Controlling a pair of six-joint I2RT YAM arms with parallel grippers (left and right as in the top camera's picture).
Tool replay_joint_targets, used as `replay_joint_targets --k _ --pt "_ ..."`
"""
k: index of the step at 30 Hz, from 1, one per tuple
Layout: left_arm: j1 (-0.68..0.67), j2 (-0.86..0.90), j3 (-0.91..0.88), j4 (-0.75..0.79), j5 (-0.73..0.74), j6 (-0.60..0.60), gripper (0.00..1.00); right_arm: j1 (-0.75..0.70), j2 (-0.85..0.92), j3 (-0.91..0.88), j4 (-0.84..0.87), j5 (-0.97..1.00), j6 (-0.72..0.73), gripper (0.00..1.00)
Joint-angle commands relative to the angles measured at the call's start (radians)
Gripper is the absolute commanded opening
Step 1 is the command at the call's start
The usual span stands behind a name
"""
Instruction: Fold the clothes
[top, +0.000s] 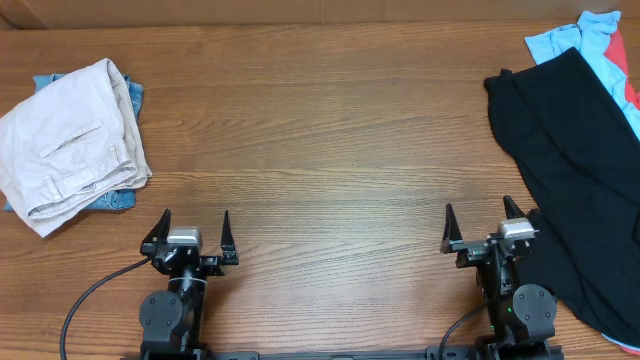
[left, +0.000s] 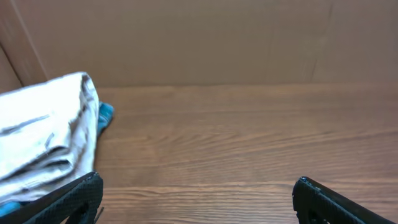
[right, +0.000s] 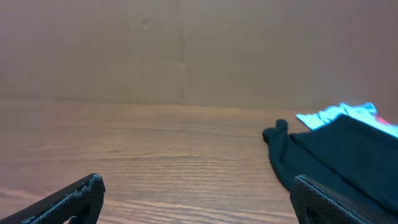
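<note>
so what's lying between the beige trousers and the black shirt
Nothing. Only bare wooden table runs between the beige trousers and the black shirt, as the overhead view shows most clearly.

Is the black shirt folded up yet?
Not folded. The black shirt lies sprawled out, long and uneven, not in a neat stack.

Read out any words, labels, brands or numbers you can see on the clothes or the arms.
No readable text in any view.
The black shirt, light-blue tee and beige trousers show no print or label.
The left hand and right hand show no legible marking.
</note>
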Motion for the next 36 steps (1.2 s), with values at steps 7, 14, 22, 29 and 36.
replay_joint_targets --k 7,14,22,29,36 --pt "0.008 0.032 0.176 -0.152 0.011 -0.107 1.0 -0.004 0.114 0.177 -0.003 0.151 0.091 1.0" --pt "0.007 0.251 0.414 -0.272 0.006 -0.087 1.0 -0.004 0.445 0.459 -0.096 0.196 0.09 1.0" --pt "0.007 0.634 0.754 -0.478 0.008 -0.085 1.0 -0.01 0.966 0.873 -0.306 0.228 0.079 1.0" --pt "0.007 0.793 0.848 -0.496 0.008 -0.085 1.0 -0.108 1.21 1.022 -0.331 0.229 0.09 1.0" --pt "0.007 0.809 0.848 -0.492 0.008 -0.089 1.0 -0.573 1.321 1.036 -0.339 0.169 0.205 1.0"
